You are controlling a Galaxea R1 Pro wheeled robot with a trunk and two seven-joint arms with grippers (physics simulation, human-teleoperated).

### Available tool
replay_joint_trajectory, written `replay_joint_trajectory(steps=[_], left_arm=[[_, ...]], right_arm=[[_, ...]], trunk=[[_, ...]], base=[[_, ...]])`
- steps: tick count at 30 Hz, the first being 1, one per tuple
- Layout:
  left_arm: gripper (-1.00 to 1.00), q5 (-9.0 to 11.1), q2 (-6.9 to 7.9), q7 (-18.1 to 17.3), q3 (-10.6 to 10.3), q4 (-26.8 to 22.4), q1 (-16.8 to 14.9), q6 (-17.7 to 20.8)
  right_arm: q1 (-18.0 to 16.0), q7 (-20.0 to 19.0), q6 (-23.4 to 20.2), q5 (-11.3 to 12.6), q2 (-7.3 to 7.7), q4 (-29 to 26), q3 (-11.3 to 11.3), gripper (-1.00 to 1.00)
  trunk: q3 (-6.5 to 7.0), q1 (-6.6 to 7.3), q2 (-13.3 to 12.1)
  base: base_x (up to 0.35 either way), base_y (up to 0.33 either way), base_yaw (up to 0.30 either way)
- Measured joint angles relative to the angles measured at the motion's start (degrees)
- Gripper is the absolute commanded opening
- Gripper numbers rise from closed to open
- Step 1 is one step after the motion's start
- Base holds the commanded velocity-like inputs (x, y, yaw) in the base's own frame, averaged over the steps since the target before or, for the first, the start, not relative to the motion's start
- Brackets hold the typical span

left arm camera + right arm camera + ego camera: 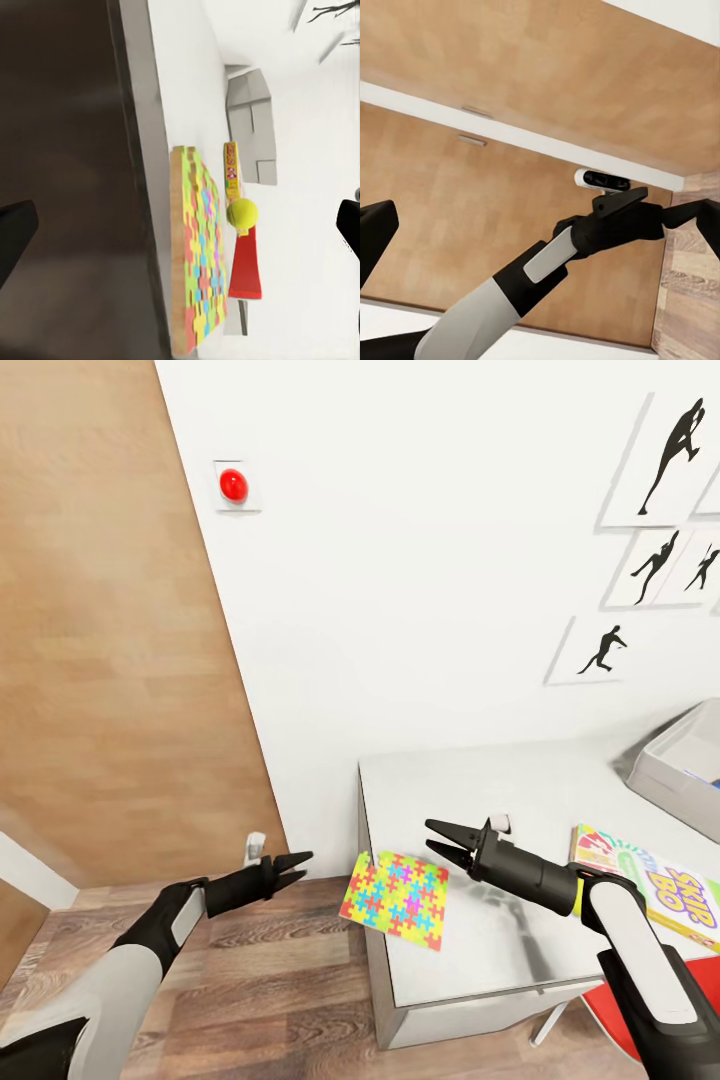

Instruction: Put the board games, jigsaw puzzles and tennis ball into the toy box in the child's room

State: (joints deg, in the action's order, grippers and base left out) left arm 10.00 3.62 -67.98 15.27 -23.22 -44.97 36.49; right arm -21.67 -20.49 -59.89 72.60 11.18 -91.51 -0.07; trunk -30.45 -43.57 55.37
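Observation:
A jigsaw puzzle (395, 900) lies on the near left corner of the pale table (470, 780) and overhangs its edge. My right gripper (430, 834) hangs open just above and behind it. My left gripper (306, 864) is open over the floor, left of the table corner, pointing at the puzzle. The Skip-Bo board game (655, 885) lies to the right, and the grey toy box (675, 765) is at the far right. The left wrist view looks along the table past the puzzle (199, 255) to the tennis ball (242, 213), the board game's edge (232, 169) and the toy box (251, 120).
A wood-panelled door surface (100, 610) stands at the left, beside a white wall with a red round button (232, 485) and silhouette prints (660, 460). A red chair seat (610, 1010) shows under the table's front edge. Plank floor (270, 980) lies between my arms. The right wrist view looks across at my left arm (547, 259).

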Motion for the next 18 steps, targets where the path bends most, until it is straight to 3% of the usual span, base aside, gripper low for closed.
replay_joint_trajectory(steps=[18], left_arm=[[1.0, 0.1, -0.53, -0.8, -0.1, 0.5, 0.2, -0.1]], right_arm=[[0.0, 0.2, 0.0, -0.5, -0.57, 0.0, 0.3, 1.0]], trunk=[[0.0, 0.0, 0.0]], base=[[-0.053, 0.0, 0.0]])
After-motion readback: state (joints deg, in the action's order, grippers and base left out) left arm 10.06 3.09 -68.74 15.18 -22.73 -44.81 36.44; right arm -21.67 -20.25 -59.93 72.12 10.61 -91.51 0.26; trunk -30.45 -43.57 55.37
